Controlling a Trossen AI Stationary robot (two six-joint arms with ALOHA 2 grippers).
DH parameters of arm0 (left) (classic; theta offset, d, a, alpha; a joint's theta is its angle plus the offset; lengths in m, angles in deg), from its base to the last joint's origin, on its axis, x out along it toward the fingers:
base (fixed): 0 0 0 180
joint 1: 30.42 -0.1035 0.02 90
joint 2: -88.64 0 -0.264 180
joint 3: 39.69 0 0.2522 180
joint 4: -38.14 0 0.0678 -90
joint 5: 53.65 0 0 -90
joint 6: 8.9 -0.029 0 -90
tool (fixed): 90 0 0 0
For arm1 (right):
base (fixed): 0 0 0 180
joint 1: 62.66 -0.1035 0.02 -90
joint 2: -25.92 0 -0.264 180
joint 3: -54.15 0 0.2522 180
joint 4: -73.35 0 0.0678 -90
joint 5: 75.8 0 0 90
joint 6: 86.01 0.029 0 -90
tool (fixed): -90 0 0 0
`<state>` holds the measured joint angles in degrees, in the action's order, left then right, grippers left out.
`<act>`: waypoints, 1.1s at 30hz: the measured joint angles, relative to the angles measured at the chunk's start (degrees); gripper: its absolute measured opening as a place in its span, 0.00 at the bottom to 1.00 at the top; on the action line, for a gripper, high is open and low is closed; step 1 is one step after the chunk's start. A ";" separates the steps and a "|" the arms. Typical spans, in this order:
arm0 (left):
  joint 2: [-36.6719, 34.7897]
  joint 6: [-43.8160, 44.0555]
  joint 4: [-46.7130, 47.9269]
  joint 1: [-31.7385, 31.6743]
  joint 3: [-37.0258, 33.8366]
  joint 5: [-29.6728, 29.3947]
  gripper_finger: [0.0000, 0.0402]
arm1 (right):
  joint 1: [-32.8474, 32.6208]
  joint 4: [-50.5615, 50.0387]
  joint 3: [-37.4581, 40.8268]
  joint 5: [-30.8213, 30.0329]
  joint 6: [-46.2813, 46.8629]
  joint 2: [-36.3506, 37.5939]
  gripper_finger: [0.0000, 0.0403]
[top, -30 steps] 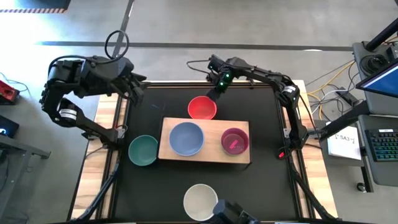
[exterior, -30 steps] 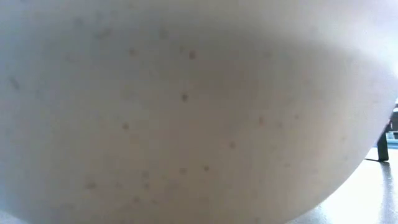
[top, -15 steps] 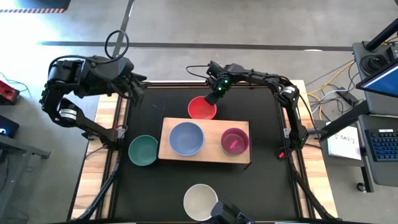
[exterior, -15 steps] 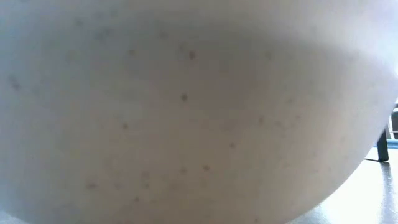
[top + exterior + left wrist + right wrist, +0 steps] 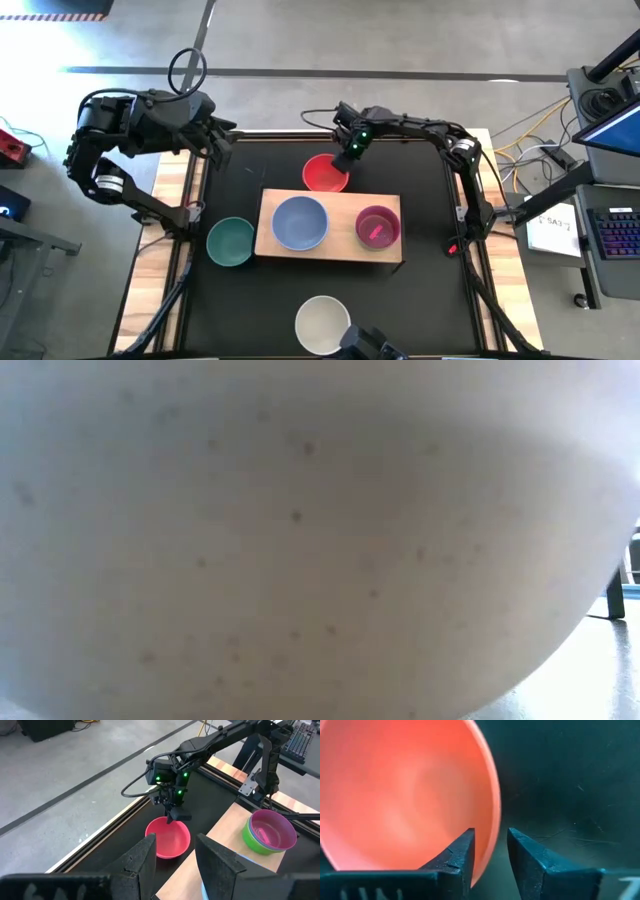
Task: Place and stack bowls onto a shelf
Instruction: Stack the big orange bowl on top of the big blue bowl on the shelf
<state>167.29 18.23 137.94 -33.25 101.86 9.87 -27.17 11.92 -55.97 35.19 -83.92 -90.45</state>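
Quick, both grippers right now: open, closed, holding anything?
Left gripper: open, empty, parked at the table's far-left corner.
Right gripper: open, straddling the red bowl's rim, not yet shut.

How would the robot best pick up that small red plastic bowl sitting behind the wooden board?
Probably by its thin rim, from above. The small red plastic bowl sits upright with its mouth open, so one finger can go inside the wall and one outside. The right gripper is open and straddles the rim on the far side, away from the light-wood board, where bare tabletop leaves room.
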 joint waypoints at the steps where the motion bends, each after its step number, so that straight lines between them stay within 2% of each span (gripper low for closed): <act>1: 0.00 0.00 0.00 0.00 0.00 0.00 0.29 | 0.00 -0.05 0.21 0.00 -0.17 -0.01 0.25; 9: 0.00 0.46 0.02 0.00 -0.02 0.00 0.29 | 0.02 0.09 0.37 0.00 -0.77 0.00 0.04; 16: 0.00 1.92 0.02 0.00 -0.02 -0.04 0.29 | 0.88 0.23 -1.11 -0.07 -1.30 0.12 0.02; 25: -0.07 1.93 0.09 0.00 -0.02 -1.44 0.29 | 4.07 -1.43 -14.68 -0.29 -2.05 0.42 0.02; 29: -0.62 1.73 0.10 0.00 -0.01 -1.46 0.29 | 5.30 -4.05 -22.13 -3.96 -2.74 0.43 0.02; 33: -1.11 0.99 0.11 0.00 0.00 -1.51 0.29 | 5.99 -7.85 -30.24 -3.90 -2.67 0.43 0.02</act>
<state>166.18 19.22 138.05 -33.25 101.86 8.36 -21.18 4.07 -86.21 31.29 -86.59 -90.02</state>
